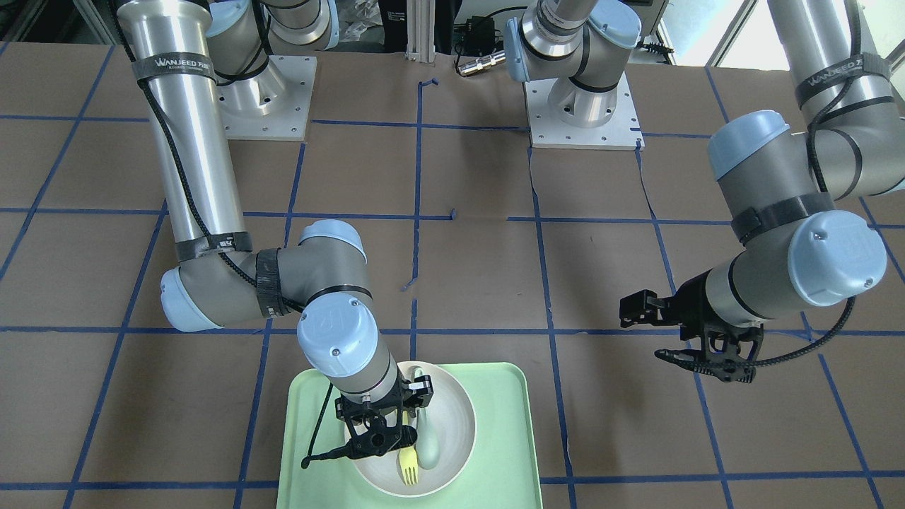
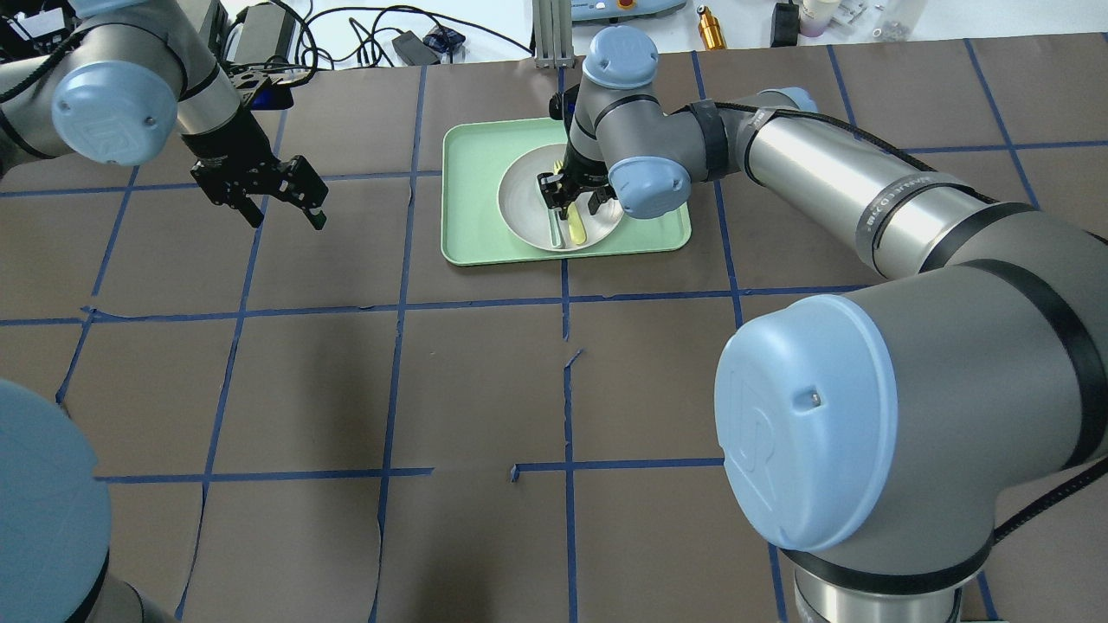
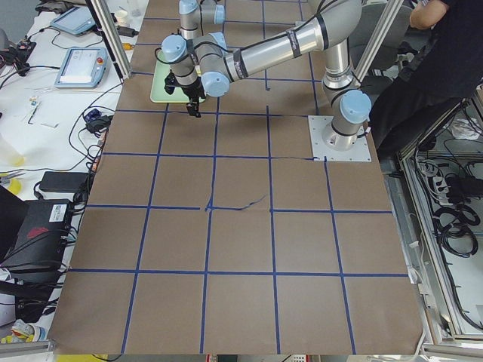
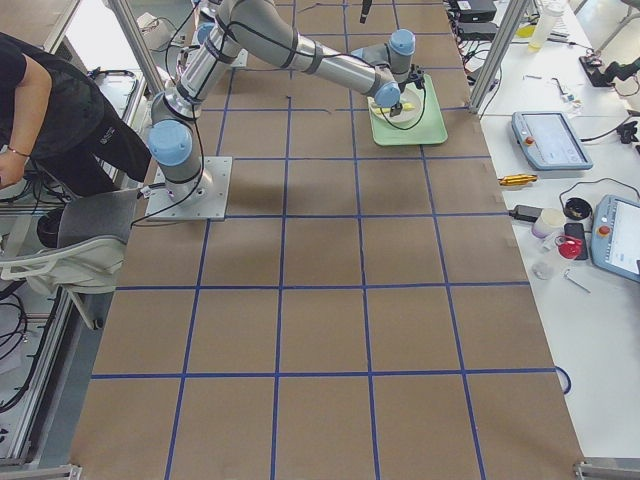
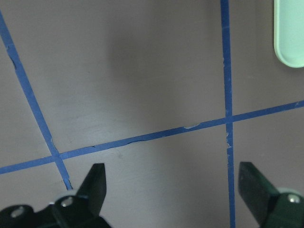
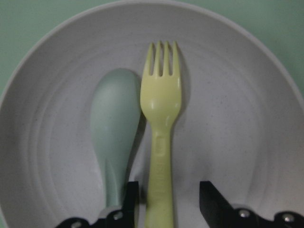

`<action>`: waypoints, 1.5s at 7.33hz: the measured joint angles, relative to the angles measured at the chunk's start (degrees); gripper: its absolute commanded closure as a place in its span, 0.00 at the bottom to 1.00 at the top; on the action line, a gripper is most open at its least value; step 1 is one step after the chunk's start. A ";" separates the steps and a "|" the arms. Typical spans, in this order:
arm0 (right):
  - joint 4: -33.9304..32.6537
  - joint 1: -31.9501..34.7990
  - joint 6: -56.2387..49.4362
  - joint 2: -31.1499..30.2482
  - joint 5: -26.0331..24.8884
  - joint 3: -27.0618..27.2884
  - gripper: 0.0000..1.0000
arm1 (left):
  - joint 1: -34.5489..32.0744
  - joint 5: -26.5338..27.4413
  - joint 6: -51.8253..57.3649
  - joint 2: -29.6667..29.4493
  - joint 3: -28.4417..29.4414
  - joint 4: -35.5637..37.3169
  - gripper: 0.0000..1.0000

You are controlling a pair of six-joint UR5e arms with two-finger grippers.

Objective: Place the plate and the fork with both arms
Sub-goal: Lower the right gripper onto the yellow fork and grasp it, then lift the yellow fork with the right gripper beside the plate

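The off-white plate (image 1: 456, 417) sits in the mint-green tray (image 1: 495, 396). The pale yellow fork (image 1: 409, 466) lies in the plate beside a grey-green spoon (image 1: 427, 445). My right gripper (image 1: 401, 435) is low over the plate. In the right wrist view it (image 6: 168, 194) is open, its fingers on either side of the fork's handle (image 6: 161, 109), with a gap to the right finger. The left finger sits over the spoon's handle (image 6: 114, 123). My left gripper (image 2: 286, 212) is open and empty, above the bare table and apart from the tray (image 2: 472, 156).
The table is brown with a blue tape grid. The tray's corner (image 5: 289, 33) shows in the left wrist view. Cables and devices lie along the table's far edge (image 2: 389, 39). A person sits beside the robot's base (image 4: 60, 110).
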 measured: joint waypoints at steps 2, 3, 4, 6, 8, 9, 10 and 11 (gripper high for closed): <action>0.00 0.06 0.12 0.01 -0.21 0.05 1.00 | 0.05 0.03 0.17 -0.04 0.00 0.47 0.00; 0.00 0.07 0.32 -0.06 -0.57 0.04 1.00 | 0.09 0.03 0.28 -0.03 0.03 0.55 0.00; 0.00 0.07 0.57 -0.15 -0.86 0.03 1.00 | 0.12 0.05 0.35 -0.02 0.05 0.57 0.00; 0.10 0.04 1.48 -0.57 -2.05 -0.07 1.00 | 0.13 0.40 0.40 -0.01 0.12 0.59 0.00; 0.33 -0.03 2.98 -2.52 -3.18 -0.28 1.00 | 0.13 1.40 0.48 0.05 0.14 0.85 0.00; 0.49 -0.22 3.79 -3.73 -4.03 -0.43 1.00 | 0.14 1.64 0.58 0.07 0.15 1.14 0.00; 0.61 -0.90 4.69 -4.39 -4.97 -0.54 1.00 | 0.15 1.74 0.68 0.08 0.14 1.29 0.00; 0.69 -2.69 5.01 -4.60 -5.26 -0.51 1.00 | 0.15 1.75 0.73 0.08 0.07 1.35 0.00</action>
